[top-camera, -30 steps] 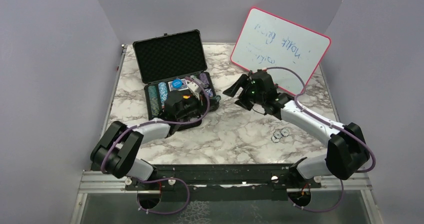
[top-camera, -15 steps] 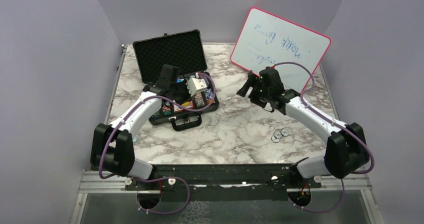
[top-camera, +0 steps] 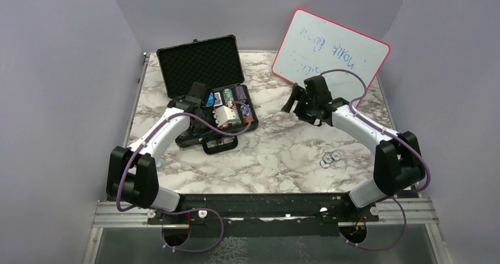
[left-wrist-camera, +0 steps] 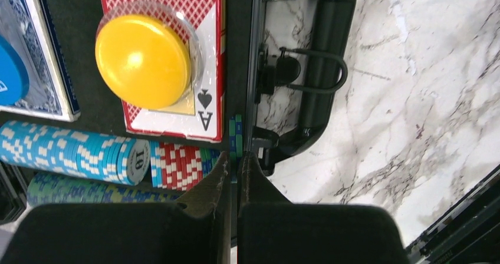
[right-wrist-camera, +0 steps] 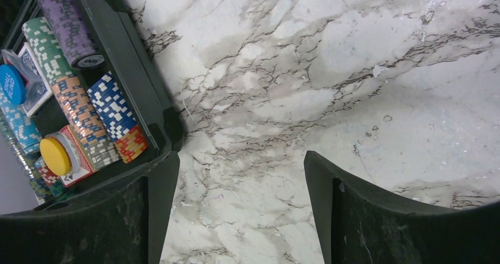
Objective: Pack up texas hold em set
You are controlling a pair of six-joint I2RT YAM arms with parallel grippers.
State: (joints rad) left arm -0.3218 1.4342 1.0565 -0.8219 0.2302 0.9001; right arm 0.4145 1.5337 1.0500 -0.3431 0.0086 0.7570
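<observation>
We'd send our empty, wide-spread right fingers (right-wrist-camera: 156, 193), hovering just right of the open black case (top-camera: 200, 66) on the tabletop (top-camera: 277, 152), squarely down over the loose chips (top-camera: 331, 157) lying well right of the case, with the left fingers (left-wrist-camera: 223, 178) pinched together on a couple of blue-green chips above its front rim; how many chips lie there we can't tell.

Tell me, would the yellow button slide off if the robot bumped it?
Probably. The yellow button looks smooth and domed, so a grip may slip. It just rests on the red card deck, so a nudge would likely slide it.
</observation>
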